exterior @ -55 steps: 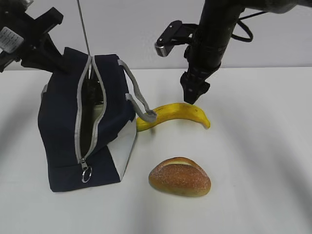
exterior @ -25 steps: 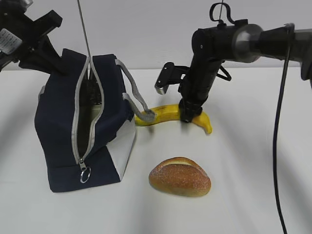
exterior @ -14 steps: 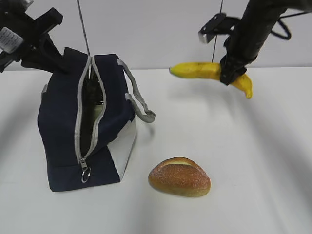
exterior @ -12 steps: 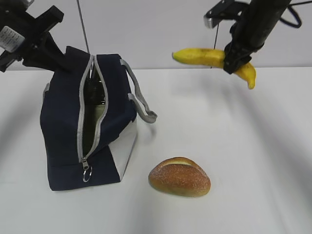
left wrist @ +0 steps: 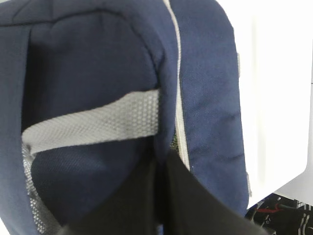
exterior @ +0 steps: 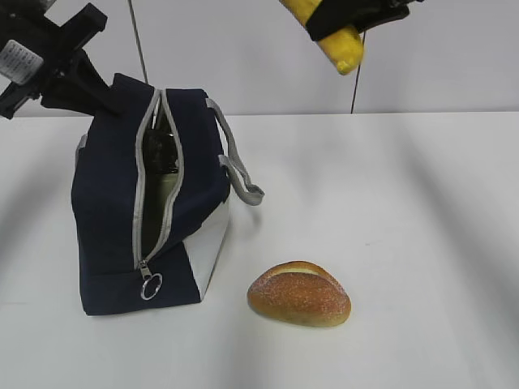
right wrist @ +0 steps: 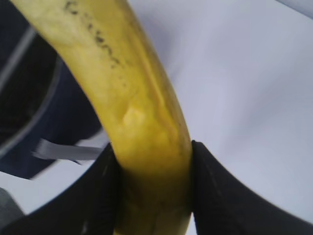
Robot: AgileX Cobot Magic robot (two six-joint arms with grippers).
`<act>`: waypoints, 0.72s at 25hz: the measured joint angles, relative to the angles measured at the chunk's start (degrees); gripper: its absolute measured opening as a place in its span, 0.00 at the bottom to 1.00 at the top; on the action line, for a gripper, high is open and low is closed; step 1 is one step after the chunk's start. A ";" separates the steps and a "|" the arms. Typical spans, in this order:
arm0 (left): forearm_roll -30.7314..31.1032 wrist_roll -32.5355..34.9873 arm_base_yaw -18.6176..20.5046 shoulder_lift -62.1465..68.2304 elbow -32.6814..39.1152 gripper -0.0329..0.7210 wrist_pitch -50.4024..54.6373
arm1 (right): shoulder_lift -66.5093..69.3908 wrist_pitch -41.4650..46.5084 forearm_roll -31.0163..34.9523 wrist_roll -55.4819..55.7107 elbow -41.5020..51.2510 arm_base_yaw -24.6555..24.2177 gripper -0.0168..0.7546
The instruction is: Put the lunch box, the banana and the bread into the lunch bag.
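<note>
While no writing is legible anywhere, the right gripper (right wrist: 151, 196) clamps the banana (right wrist: 132, 112), long axis slanting down-right in the exterior view. Left gripper (left wrist: 161, 205) pinches the lunch bag (exterior: 146, 203) rim. Bread (exterior: 298, 293) lies crosswise on tabletop (exterior: 405, 227).

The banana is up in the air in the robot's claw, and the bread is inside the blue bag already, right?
Not quite. The banana is up in the right gripper, but the exterior view shows the bread lying on the table beside the lunch bag.

A plain white table (exterior: 422, 243) fills the lower part of the exterior view and meets a pale grey-white wall (exterior: 227, 57) along a straight edge. Two thin dark vertical lines (exterior: 136, 36) cross the wall. The lighting is soft and even, leaving faint broad shadows on the tabletop.
</note>
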 joint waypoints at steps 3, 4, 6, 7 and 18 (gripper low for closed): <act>-0.42 0.00 0.00 0.00 0.00 0.05 -0.06 | 0.00 0.11 6.77 2.47 0.00 0.89 0.40; -0.80 0.00 0.00 0.00 0.00 0.05 -0.12 | 0.00 0.11 7.61 3.32 0.00 1.29 0.40; -1.61 0.00 0.00 0.00 0.00 0.05 -0.44 | 0.00 0.11 8.19 5.29 0.43 2.47 0.40; -1.81 0.00 0.00 0.00 0.00 0.05 -0.62 | 0.00 0.11 8.41 6.77 1.13 3.31 0.40; -2.13 0.00 0.00 0.00 0.00 0.05 -1.22 | 1.69 -1.17 12.01 16.09 8.00 11.54 0.40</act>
